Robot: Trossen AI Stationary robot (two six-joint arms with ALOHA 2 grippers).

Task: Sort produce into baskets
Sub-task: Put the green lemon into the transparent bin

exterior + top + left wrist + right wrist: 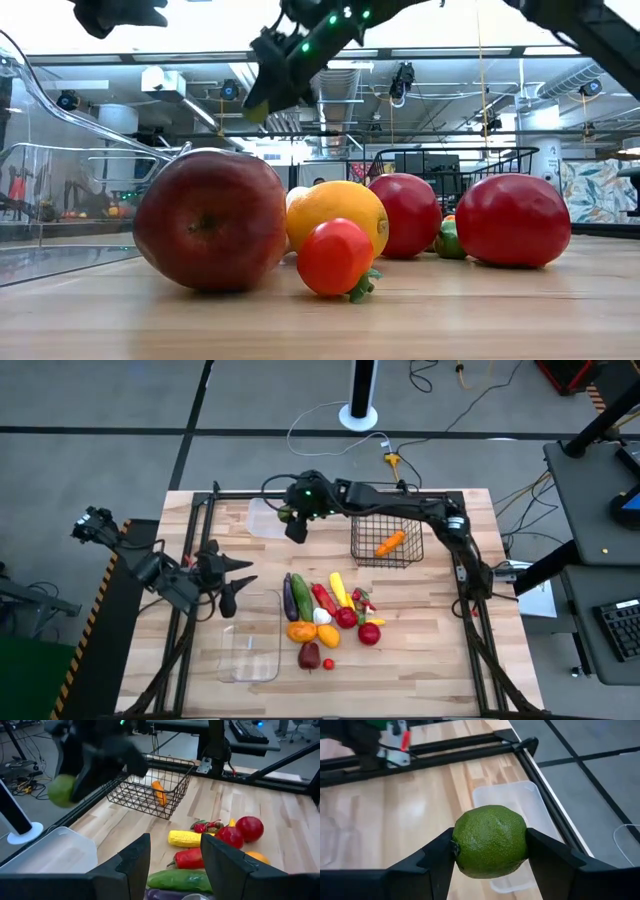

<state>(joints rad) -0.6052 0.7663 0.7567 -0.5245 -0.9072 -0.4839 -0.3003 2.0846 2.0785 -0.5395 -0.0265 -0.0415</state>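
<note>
Wooden table (440,660), one carrot (390,544) in basket (362,550), right gripper (490,851) clasping one lime (490,841)

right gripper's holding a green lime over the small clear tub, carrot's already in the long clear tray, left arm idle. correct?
One thing is off: the carrot lies in the black wire basket, not the long clear tray; the high view shows it. The rest stands: the right gripper holds the green lime above the small clear tub, and the left gripper waits, empty.

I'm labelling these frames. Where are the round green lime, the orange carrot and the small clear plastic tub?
Round green lime (490,841): right wrist view, middle of its skin.
Orange carrot (390,544): high view, mid-body, inside the wire basket.
Small clear plastic tub (506,797): right wrist view, bare floor.
</note>
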